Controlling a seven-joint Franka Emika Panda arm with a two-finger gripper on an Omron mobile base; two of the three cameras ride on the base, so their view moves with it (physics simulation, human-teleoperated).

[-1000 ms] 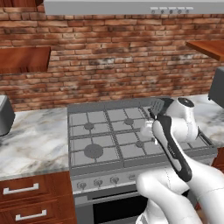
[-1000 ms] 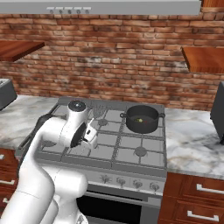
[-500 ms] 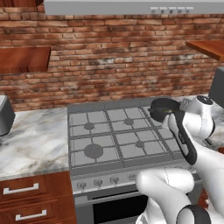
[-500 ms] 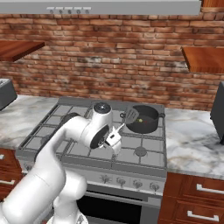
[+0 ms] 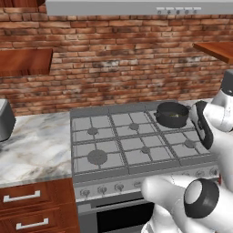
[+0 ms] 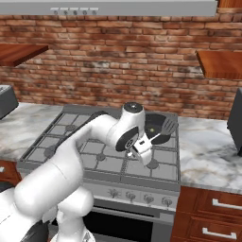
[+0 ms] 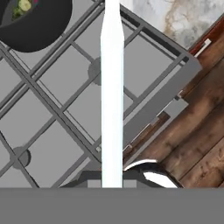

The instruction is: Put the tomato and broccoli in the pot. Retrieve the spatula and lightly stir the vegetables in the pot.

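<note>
Fingers of the gripper (image 6: 142, 147) clamped tight on the spatula (image 7: 111, 87), whose long pale handle runs straight up the middle of the hand view, away from the hand and across the grey stove (image 5: 136, 145) grates. In the right base view the slotted grey head (image 6: 166, 125) of the tool lies out beyond the hand, overlapping the right side of the pot in this view, but the blade is held up to the right of the pot (image 6: 157, 128), not yet over it. The pot, small, round and near-black, stands on the back right burner, and from the left base view a patch of greenish-yellow shows on its floor. A corner of the hand view gives the same dark bowl with a green and yellowish lump inside, likely the broccoli (image 7: 21, 7), and a thin sliver of red at the frame's top edge that may be the tomato, too small to be sure.

By this reading the loading of the vegetables is done and the spatula has been fetched; what remains is the light stir itself, with the head to be lowered among the vegetables and swept gently round. Marble counter (image 5: 36, 145) flanks the stove on both sides, brick wall (image 6: 118, 61) behind
</note>
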